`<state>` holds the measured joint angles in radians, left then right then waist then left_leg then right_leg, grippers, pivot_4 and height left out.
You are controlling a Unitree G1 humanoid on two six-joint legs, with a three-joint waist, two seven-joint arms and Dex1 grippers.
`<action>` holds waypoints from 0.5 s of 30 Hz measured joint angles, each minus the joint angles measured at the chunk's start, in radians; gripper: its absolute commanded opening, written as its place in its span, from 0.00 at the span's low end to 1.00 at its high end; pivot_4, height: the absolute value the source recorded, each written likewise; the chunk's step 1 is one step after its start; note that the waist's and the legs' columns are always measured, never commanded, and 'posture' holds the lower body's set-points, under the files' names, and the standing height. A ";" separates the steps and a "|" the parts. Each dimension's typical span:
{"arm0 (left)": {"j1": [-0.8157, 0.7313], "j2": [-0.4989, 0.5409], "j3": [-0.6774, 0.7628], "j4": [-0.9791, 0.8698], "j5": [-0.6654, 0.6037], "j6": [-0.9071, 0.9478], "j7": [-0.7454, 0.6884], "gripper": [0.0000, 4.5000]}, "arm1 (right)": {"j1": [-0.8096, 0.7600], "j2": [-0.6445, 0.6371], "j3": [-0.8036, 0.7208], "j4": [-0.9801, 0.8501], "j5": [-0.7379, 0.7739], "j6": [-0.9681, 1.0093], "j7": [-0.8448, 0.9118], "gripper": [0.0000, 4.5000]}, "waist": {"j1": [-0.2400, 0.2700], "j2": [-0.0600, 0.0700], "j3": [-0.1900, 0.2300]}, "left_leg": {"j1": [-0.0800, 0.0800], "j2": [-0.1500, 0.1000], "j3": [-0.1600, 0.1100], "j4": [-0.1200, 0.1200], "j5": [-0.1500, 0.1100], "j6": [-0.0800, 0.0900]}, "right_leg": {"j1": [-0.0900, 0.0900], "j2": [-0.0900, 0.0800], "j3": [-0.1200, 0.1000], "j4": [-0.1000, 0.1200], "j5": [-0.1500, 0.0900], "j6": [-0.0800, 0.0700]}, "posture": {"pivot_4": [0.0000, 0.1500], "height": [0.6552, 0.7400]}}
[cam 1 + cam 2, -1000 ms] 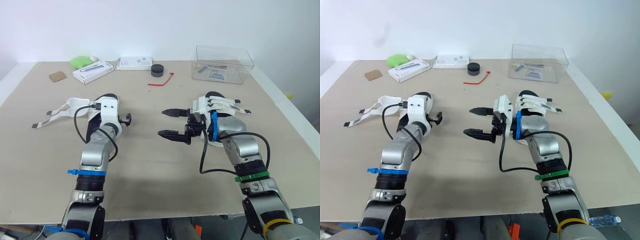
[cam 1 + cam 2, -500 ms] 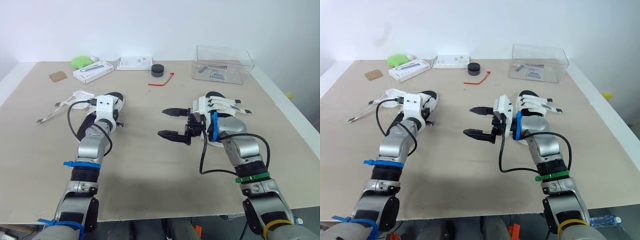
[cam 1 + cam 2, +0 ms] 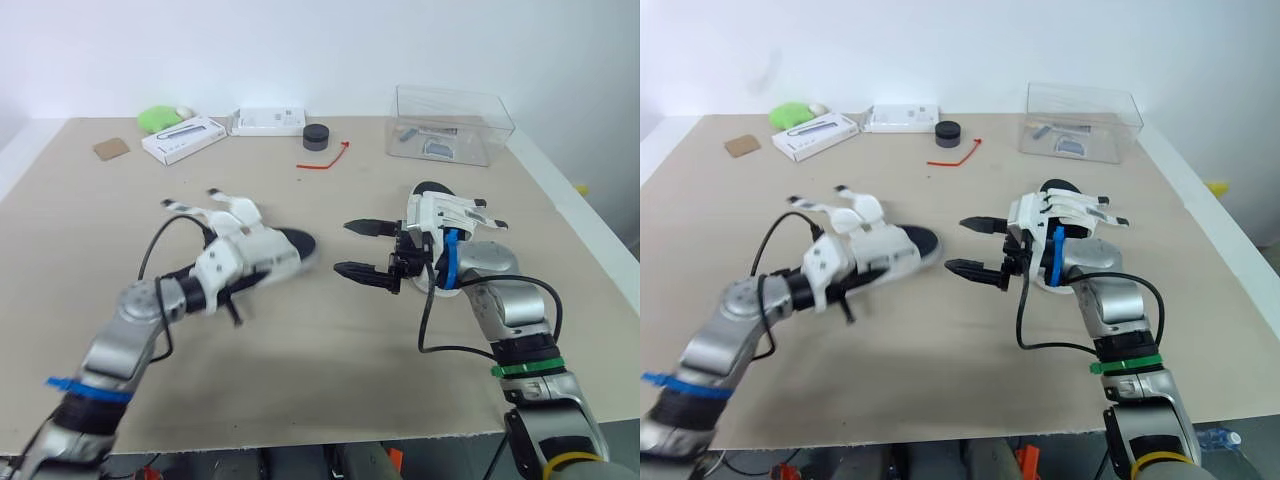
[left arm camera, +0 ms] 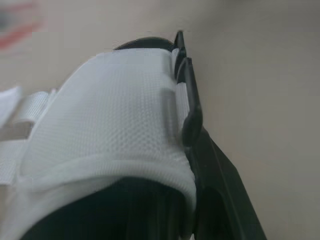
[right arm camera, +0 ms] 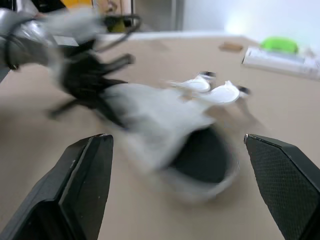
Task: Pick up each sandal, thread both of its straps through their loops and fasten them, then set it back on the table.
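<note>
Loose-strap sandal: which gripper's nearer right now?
Left. The left gripper holds the sandal, clamped on it from the side. The right gripper is open and apart from it, with a gap of bare table between, on the sandal's right side.

Beige table [image 3: 330,370], white rim. Plain white wall [image 3: 320,50] behind far edge. Even bright light, soft shadows. Along far edge: clear plastic box [image 3: 452,125], two white boxes [image 3: 183,140] [image 3: 268,121], green lump [image 3: 157,119], black puck [image 3: 316,137], red tie [image 3: 325,160], brown card [image 3: 112,149]. Pale floor [image 3: 612,215] off right side.
</note>
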<state>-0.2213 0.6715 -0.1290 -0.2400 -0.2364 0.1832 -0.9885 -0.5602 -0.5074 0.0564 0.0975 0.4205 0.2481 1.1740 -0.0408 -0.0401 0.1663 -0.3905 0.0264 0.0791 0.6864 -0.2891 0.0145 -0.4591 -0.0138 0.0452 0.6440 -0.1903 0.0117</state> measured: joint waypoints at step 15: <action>0.039 0.068 -0.033 0.029 -0.006 -0.266 -0.246 0.01 | 0.079 -0.028 -0.006 -0.123 0.019 0.058 -0.035 1.00 | 0.000 0.000 0.000 | 0.001 0.000 0.000 0.002 0.003 0.004 | 0.001 0.009 0.003 0.002 -0.001 0.004 | 1.00 1.00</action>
<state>-0.1819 0.7396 -0.1616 -0.2113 -0.2428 -0.0831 -1.2342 -0.4809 -0.5351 0.0503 -0.0259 0.4397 0.3059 1.1386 -0.0409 -0.0404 0.1664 -0.3898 0.0266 0.0792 0.6889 -0.2858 0.0184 -0.4580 -0.0044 0.0483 0.6456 -0.1908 0.0152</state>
